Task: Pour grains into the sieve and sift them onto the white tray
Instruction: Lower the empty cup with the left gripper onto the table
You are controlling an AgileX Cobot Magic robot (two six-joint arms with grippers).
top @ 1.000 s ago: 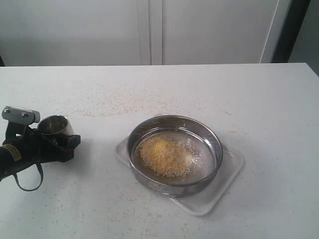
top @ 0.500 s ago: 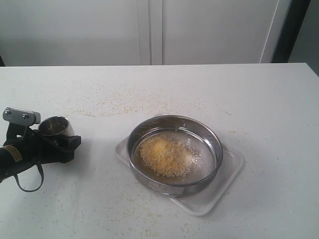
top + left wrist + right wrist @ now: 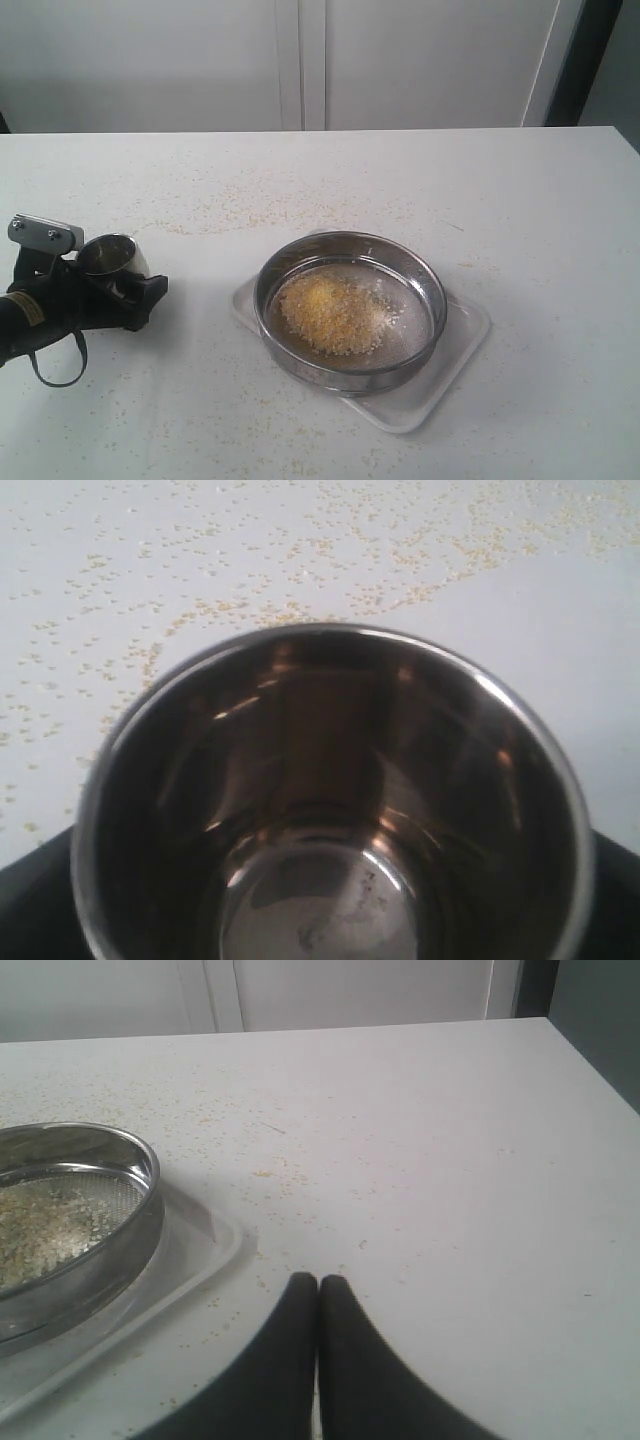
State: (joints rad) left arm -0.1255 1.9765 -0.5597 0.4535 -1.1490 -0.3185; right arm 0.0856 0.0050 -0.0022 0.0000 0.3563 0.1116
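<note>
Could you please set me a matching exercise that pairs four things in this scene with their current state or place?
Things:
1. steel cup
2. sieve
3. grains
4. right claw

States or places:
A. shut
B. resting on the white tray
C. bare shiny interior
D. a yellow-orange heap

Pairs: 1-C, 2-B, 3-D, 4-A

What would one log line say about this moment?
grains in sieve on white tray | steel cup empty, between left fingers | right fingers shut
</note>
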